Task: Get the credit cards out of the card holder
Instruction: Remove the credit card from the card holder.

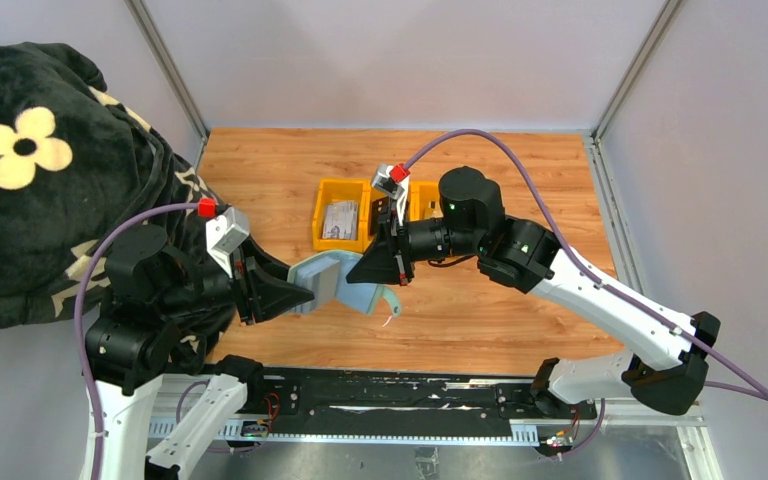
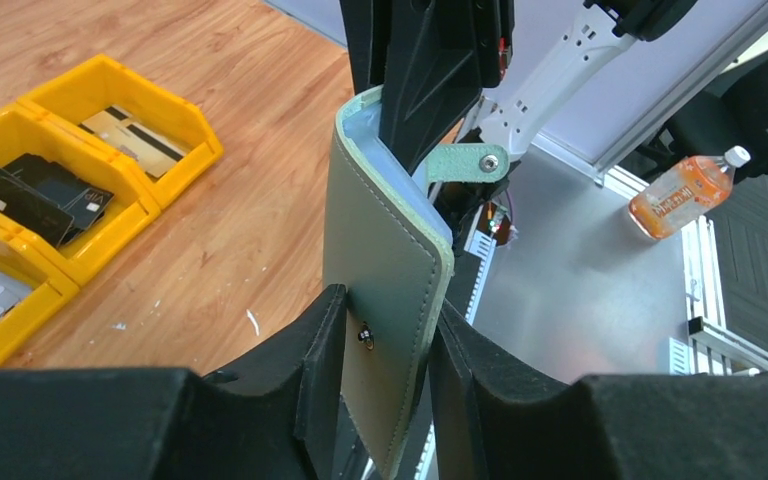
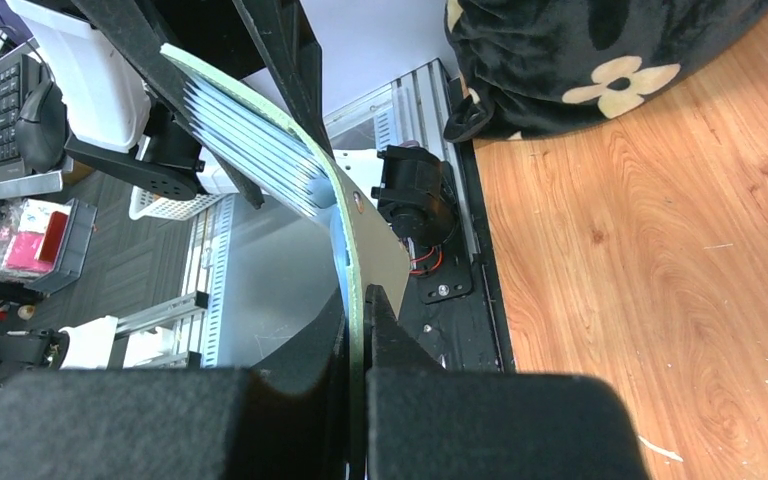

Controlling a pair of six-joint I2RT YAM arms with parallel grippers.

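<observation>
Top view, card holder (image 1: 338, 278): held up over the middle of the worktop (image 1: 260, 180), spread between the left claw (image 1: 303, 293) and the right claw (image 1: 358, 274), on the near side of the yellow tray (image 1: 344, 185).
Top view, step: judged to be the opened holder being presented so its pockets can be reached; a pile of grey cards (image 1: 340, 220) is seen lying in the tray.
Left wrist view, left claw (image 2: 385, 400): clamped on one green flap, a finger pressed to each face.
Left wrist view, count: one holder; one tray of three compartments; of the credit cards, one beige card (image 2: 135, 125), seemingly two black cards (image 2: 45, 190), and a pile of grey cards cut off by the picture's edge.
Right wrist view, right claw (image 3: 358, 345): pinched tight on the other flap.
Right wrist view, pockets (image 3: 260, 130): a fan of pale blue edges is shown; whether any card remains cannot be told.
Next move: judged to need one flap released and a card edge pinched, if one is left, while the other flap is kept steady.
</observation>
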